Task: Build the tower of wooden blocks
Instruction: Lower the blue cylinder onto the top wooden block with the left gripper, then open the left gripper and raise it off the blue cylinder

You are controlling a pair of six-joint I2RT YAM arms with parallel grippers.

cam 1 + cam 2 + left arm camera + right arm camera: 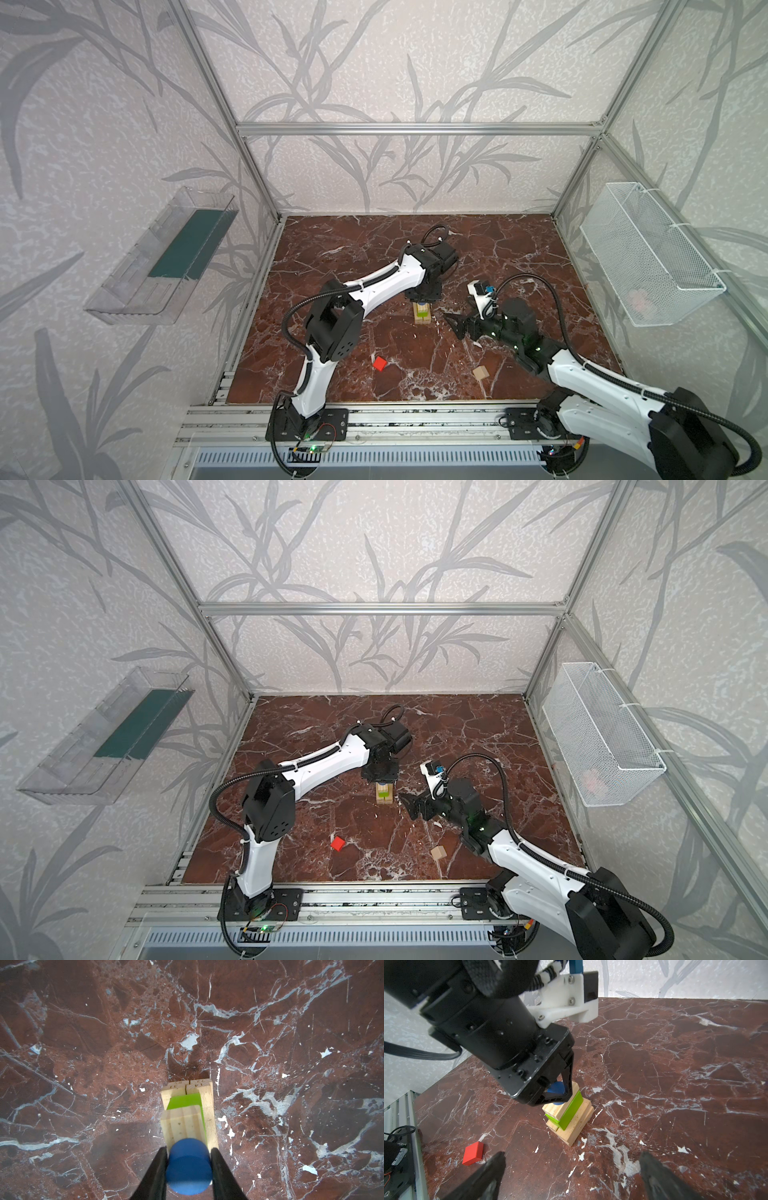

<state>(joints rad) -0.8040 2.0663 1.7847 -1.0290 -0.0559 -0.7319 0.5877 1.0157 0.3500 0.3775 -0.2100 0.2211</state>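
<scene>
The wood block tower (423,316) (384,796) stands mid-table: pale bars (182,1124) with a lime-green bar (185,1100) (571,1110) between them. A blue disc (189,1165) (555,1087) sits on top, between the fingers of my left gripper (189,1153) (423,301), which points straight down. The fingers hug its sides; whether they still press on it is unclear. My right gripper (453,326) (572,1155) hovers low just right of the tower, wide open and empty. A red block (380,363) (473,1153) and a pale wedge piece (481,372) (438,852) lie loose nearer the front.
A white wire basket (652,257) hangs on the right wall and a clear plastic tray (162,253) on the left wall. Aluminium rails (374,415) run along the table's front edge, by the arm bases.
</scene>
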